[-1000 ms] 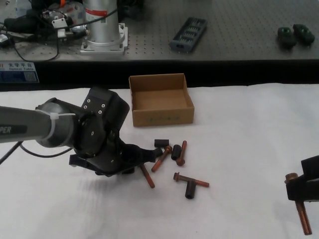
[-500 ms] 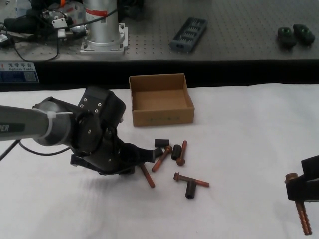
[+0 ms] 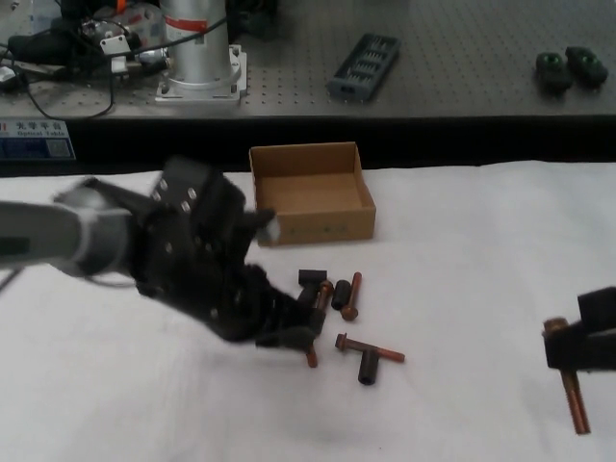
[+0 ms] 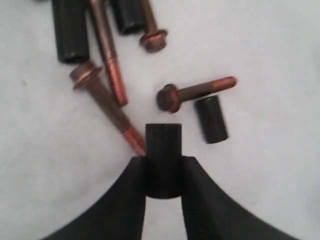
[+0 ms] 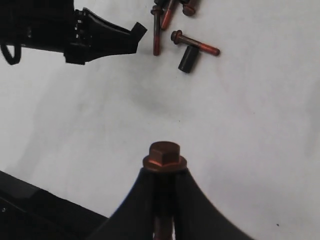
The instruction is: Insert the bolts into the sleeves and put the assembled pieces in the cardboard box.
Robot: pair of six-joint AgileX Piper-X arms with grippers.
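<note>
l gripper (image 4: 163, 164) grips sleeve (image 4: 163, 140); r gripper (image 5: 164, 176) grips bolt (image 5: 164, 155)

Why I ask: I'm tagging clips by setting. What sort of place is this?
Most likely a robotics lab: a metal table with a grid of holes stands behind the white-covered bench, a metal post stands on it, and tangled cables lie beside that.

A white cloth (image 3: 462, 250) covers the near table. On the grey perforated table (image 3: 462, 82) behind stand a metal column (image 3: 197, 38), a dark rack (image 3: 363, 64), two knobs (image 3: 571, 67) and cables (image 3: 58, 48).
</note>
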